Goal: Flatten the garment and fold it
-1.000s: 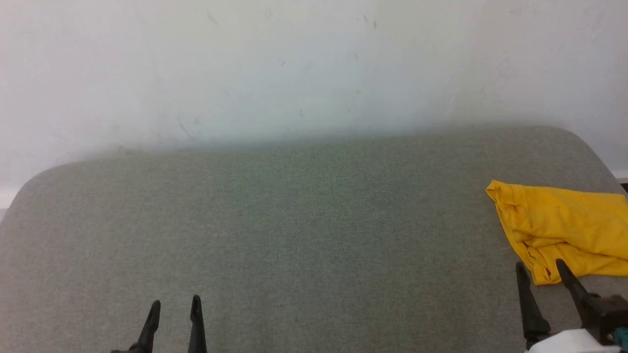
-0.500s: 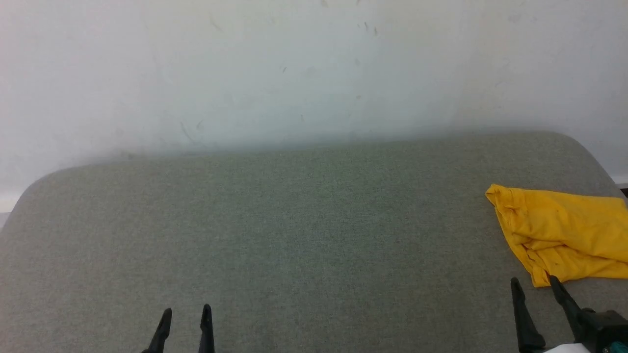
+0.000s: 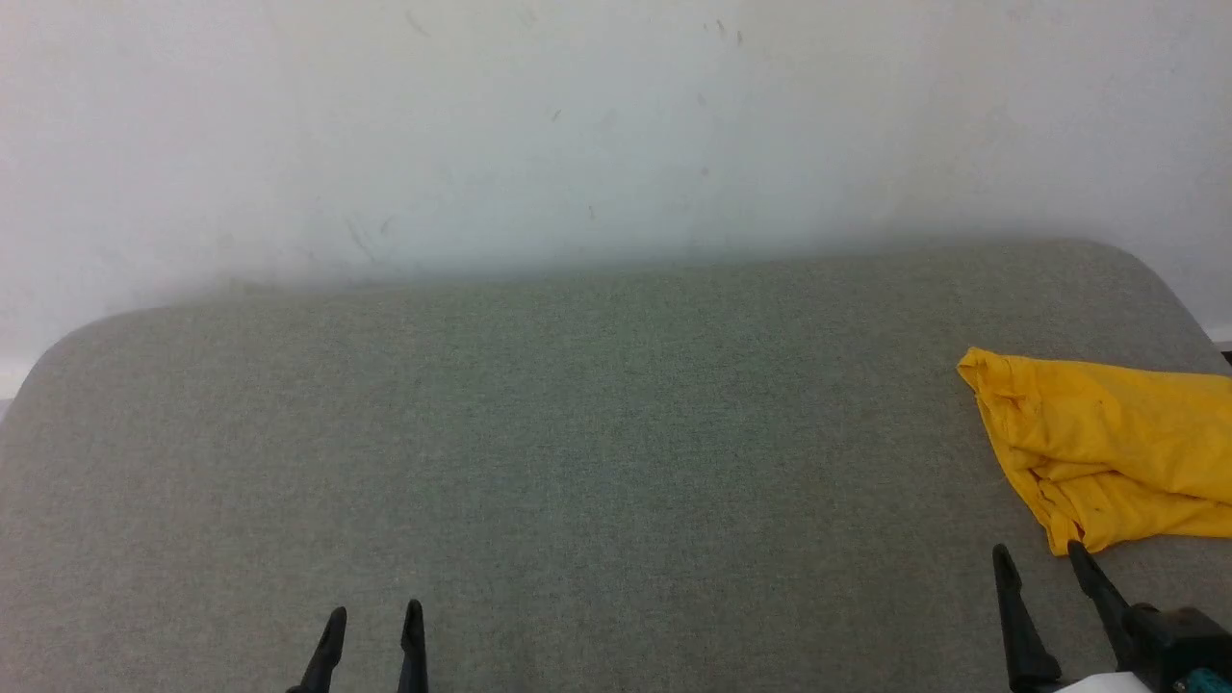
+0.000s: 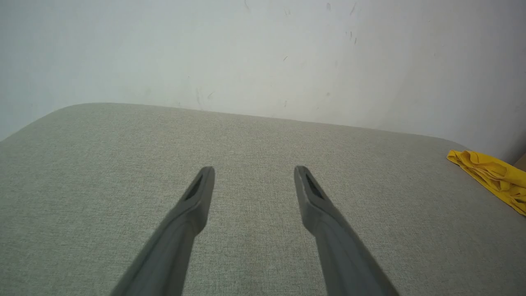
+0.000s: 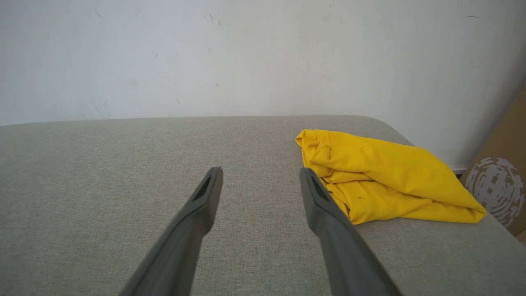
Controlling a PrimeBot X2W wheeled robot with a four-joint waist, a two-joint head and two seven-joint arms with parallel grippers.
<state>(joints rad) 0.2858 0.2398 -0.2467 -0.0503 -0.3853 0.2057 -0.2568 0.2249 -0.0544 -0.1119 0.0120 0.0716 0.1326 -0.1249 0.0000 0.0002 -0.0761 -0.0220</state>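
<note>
Right hand hangs spread just beside the garment at the cushion edge; left hand spread too.

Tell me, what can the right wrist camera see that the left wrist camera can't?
Right wrist view: the right gripper, open, close beside the whole crumpled yellow garment, plus a brown board with a pale swirly print. Left wrist view: the left gripper, open above the grey fabric surface, with the garment cut off at the picture's edge. Both: that surface, the white wall and at least part of the garment.
</note>
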